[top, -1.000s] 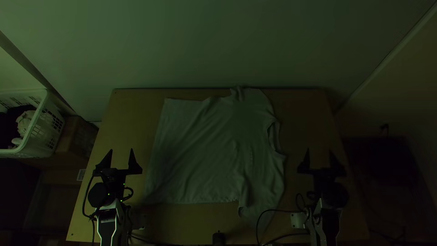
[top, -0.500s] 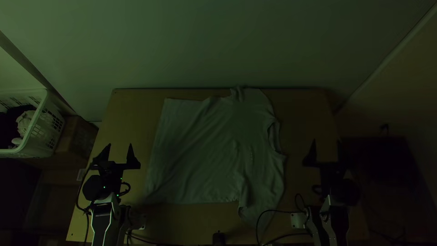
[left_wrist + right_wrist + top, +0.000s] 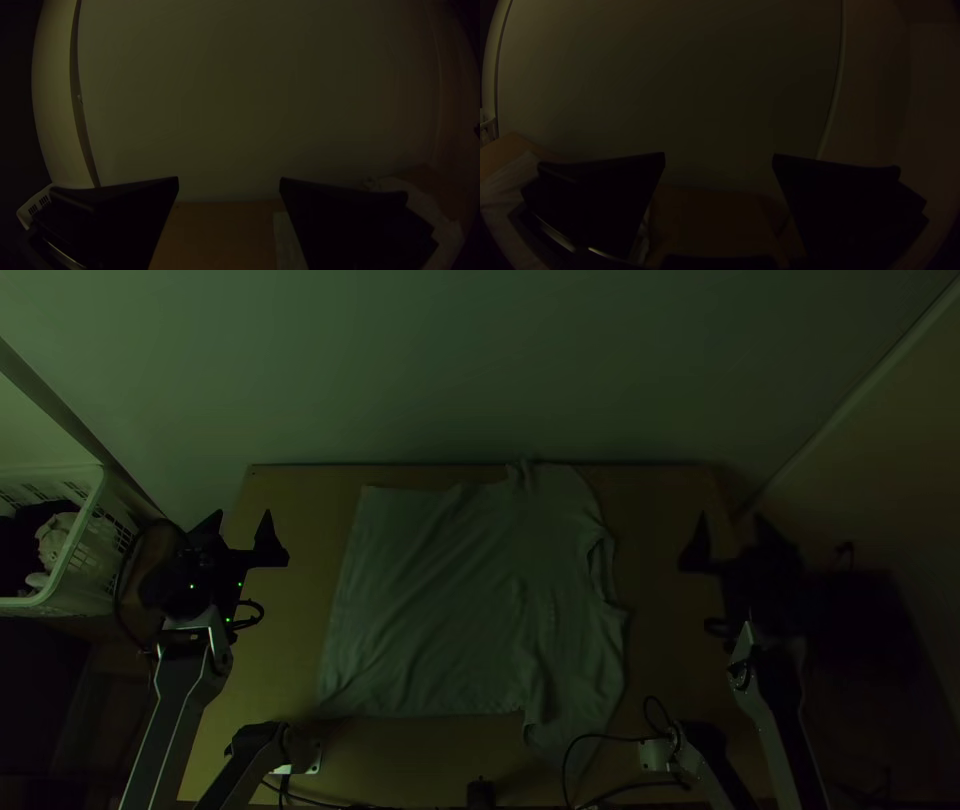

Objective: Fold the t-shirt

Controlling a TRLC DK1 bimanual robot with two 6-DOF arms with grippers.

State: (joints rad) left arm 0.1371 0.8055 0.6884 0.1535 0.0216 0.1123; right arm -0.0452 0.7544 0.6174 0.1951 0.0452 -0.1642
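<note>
Both grippers have travelled away from their bases since the earlier frame, the left one [image 3: 243, 512] swinging slightly outward and the right one [image 3: 731, 515] drifting outward too, while the t-shirt [image 3: 450, 610] lies just as it did. We see it spread between the two grippers on the table [image 3: 665, 540], with its hem [image 3: 345, 600] towards the left gripper and its neck opening [image 3: 602, 568] towards the right. Each gripper has its fingers parted, with nothing between them, and both stand apart from the cloth. We judge this to be the approach before a first grasp, with all the main folds still to make. For a first fold over the body, we would bring the left gripper inward to the hem's far corner [image 3: 370, 492] and the right one inward to the far sleeve [image 3: 550, 477]. We should come down close to the tabletop, pinch front and back layers together, then lift both ends at the same pace, keeping the cloth lightly taut. Catching just the top layer could skew the fold, and the wrinkles beside the near sleeve [image 3: 570, 732] may need smoothing first.
</note>
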